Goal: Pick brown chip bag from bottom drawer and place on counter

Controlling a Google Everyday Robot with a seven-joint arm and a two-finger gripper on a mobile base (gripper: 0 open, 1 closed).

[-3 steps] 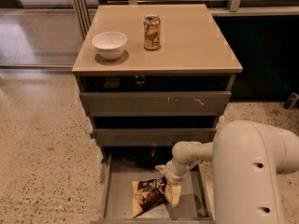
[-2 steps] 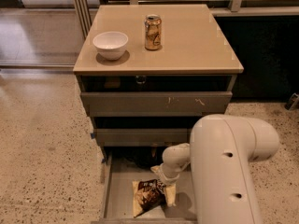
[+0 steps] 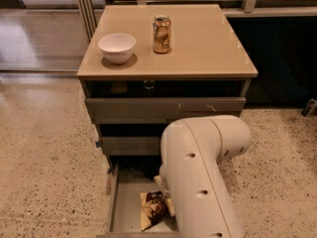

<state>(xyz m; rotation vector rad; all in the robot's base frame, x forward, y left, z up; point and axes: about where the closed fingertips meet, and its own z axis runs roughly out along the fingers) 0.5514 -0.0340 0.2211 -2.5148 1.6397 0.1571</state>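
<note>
The brown chip bag (image 3: 154,209) lies flat on the grey floor of the open bottom drawer (image 3: 128,197), near its front. My gripper (image 3: 169,202) is down inside the drawer, right at the bag's right edge. Most of it is hidden behind my big white arm (image 3: 198,182), which covers the drawer's right half. I cannot tell whether it touches the bag. The beige counter (image 3: 203,43) is the cabinet's top, above the three drawers.
A white bowl (image 3: 117,47) and a gold drink can (image 3: 161,33) stand on the counter's left and middle. The top drawer (image 3: 163,108) and middle drawer (image 3: 129,145) stick out slightly above the open one. Speckled floor lies on both sides.
My arm has swung left and now hides more of the drawer. The gripper has shifted left toward the bag. The bag has not moved.
</note>
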